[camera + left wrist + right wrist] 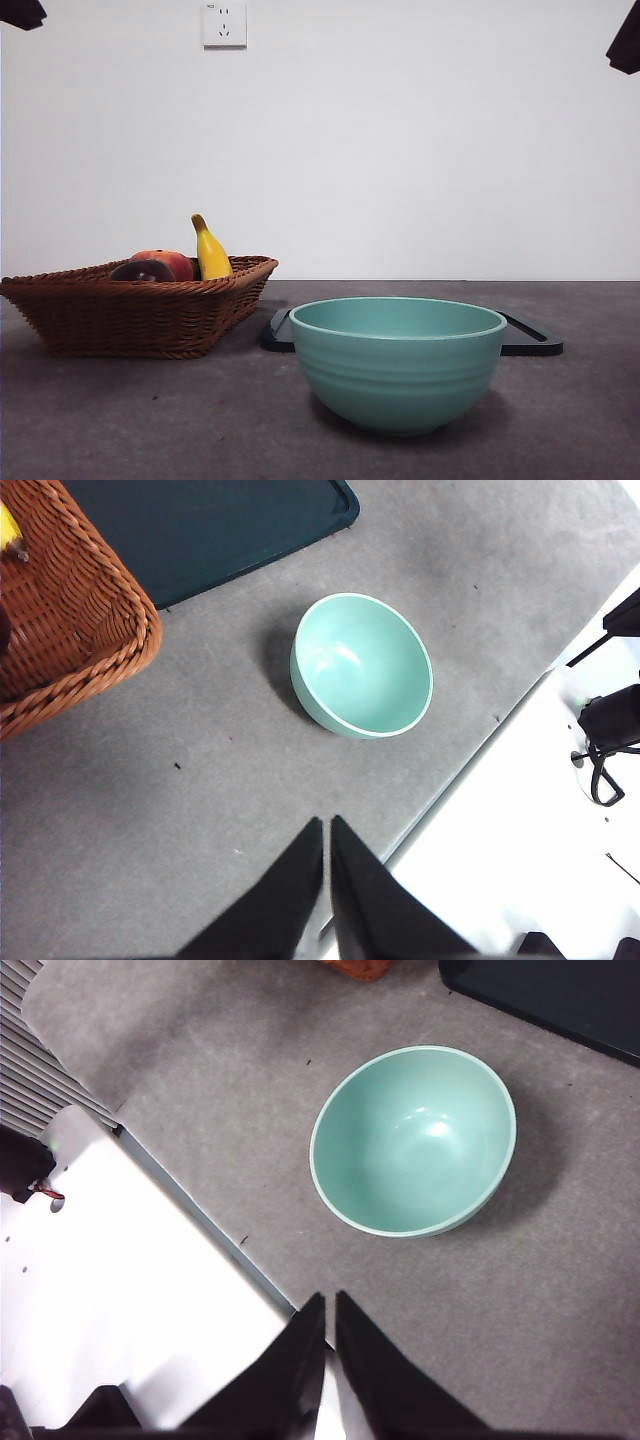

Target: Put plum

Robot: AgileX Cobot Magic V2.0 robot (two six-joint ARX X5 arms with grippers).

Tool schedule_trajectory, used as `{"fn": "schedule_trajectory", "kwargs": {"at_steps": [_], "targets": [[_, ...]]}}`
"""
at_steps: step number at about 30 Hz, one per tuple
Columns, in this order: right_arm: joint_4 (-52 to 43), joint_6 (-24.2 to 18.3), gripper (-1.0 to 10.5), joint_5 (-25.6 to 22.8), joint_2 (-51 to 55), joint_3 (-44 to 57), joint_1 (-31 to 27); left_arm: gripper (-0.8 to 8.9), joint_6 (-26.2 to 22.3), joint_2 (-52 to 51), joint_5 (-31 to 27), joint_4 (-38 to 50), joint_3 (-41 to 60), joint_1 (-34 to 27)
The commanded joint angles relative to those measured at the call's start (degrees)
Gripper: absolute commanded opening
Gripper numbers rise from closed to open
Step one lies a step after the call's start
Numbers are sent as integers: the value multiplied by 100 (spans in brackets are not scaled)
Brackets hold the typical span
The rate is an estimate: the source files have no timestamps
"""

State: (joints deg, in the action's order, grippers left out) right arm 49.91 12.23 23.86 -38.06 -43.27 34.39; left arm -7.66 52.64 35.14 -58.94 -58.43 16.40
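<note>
we judge the task has not begun: the plum [141, 271] lies in the wicker basket [120, 315] at one side of the bench [150, 420], just beside a lighter red-orange fruit [172, 261] and close to a yellow banana [209, 252] that leans upright against the basket's far rim. only the plum's dark top shows above the weave in the front view, so we cannot tell how deep it sits or whether it touches the other fruit.

the left tool [327, 830] hangs high over the bench edge with its jaws pressed together and nothing between them. the right tool [330, 1305] is the same: jaws closed, empty, well above the bench. neither is near the basket; in the front view they show only as dark tips at the top corners.

the green bowl [398, 365] stands empty in the middle of the bench, in front of a dark tray [535, 340], well apart from the basket. the task does not name a goal, but we take the bowl or the tray as the likely one.

the basket's corner shows in the left wrist view, so we would send the left tool. it must first open, travel over the basket, then come down on the plum from above without nudging the red-orange fruit or the banana.
</note>
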Motion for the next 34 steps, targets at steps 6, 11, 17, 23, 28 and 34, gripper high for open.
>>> {"fn": "schedule_trajectory", "kwargs": {"at_steps": [6,11,17,23,28,34], "targets": [[-57,-70,6,13,-33,-90,35,9,-280,-173,39,323,-101,-20],[-57,-70,6,13,-33,-90,35,9,-800,-791,17,2304,201,-411],[-57,-70,6,13,-33,-92,35,9,-612,-2000,-1198,4929,1523,-975],[-59,-70,6,13,-33,-90,35,9,-315,-3206,-2426,5654,2938,-1392],[-59,-70,6,13,-33,-90,35,9,-177,-4017,-2669,5716,3875,-1650],[-59,-70,6,13,-33,-92,35,9,11,-4789,-2677,5689,4811,-1862]]}}
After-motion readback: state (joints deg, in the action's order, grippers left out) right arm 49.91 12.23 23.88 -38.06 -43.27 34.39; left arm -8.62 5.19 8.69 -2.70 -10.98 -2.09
